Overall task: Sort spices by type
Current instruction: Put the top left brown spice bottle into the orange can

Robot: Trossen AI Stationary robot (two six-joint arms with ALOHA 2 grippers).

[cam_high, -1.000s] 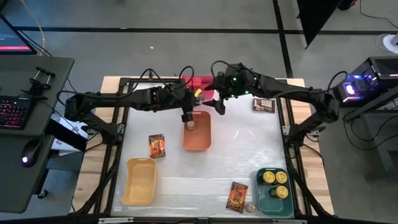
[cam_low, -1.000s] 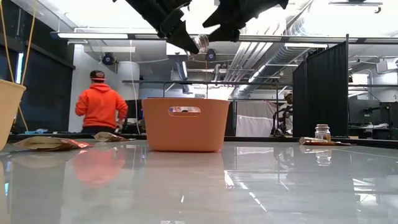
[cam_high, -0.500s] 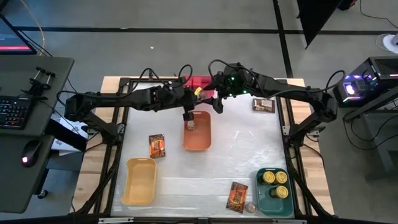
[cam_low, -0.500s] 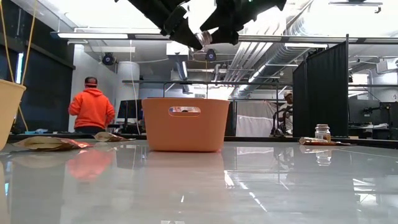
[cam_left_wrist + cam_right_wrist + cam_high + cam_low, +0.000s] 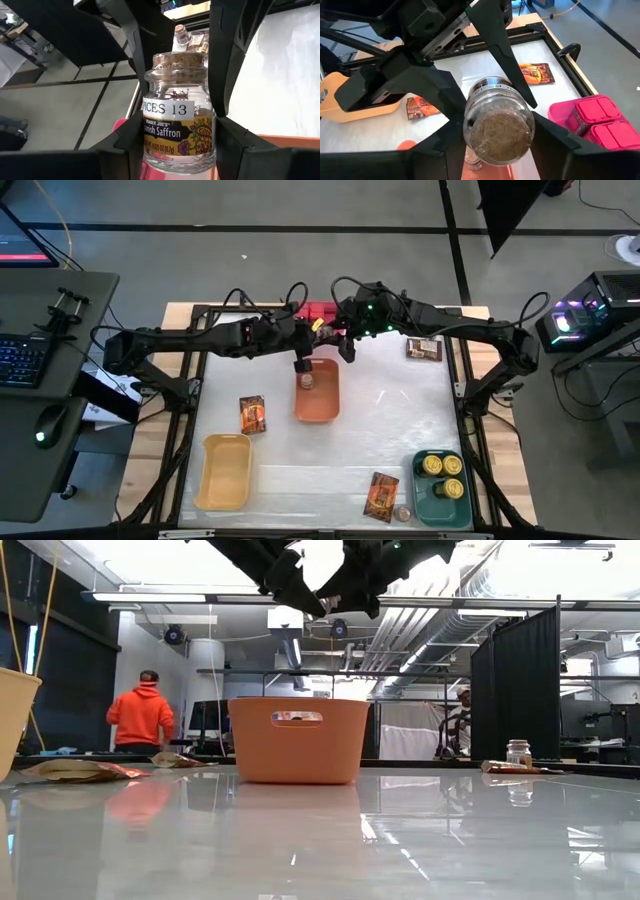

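Note:
My left gripper [image 5: 303, 363] is shut on a small cork-lidded saffron jar [image 5: 177, 125] and holds it in the air above the orange bin [image 5: 330, 405]. My right gripper [image 5: 345, 346] is shut on the jar's cork lid [image 5: 499, 135]. Another small jar [image 5: 307, 381] lies in the orange bin. Orange-brown packets lie at the left [image 5: 252, 414], the front [image 5: 381, 496] and the back right [image 5: 424, 348]. Yellow-topped tins [image 5: 441, 465] sit in the green bin [image 5: 440, 505]. Red boxes [image 5: 592, 112] fill the pink bin [image 5: 320, 312].
An empty yellow bin [image 5: 225, 472] stands at the front left. A loose small jar [image 5: 403, 513] stands by the green bin. In the low view both arms meet high above the orange bin [image 5: 297, 740], and a person in an orange hoodie [image 5: 140, 718] is in the room behind.
My right gripper has closed on the jar's lid. The left gripper holds still with the jar. The person behind walked left.

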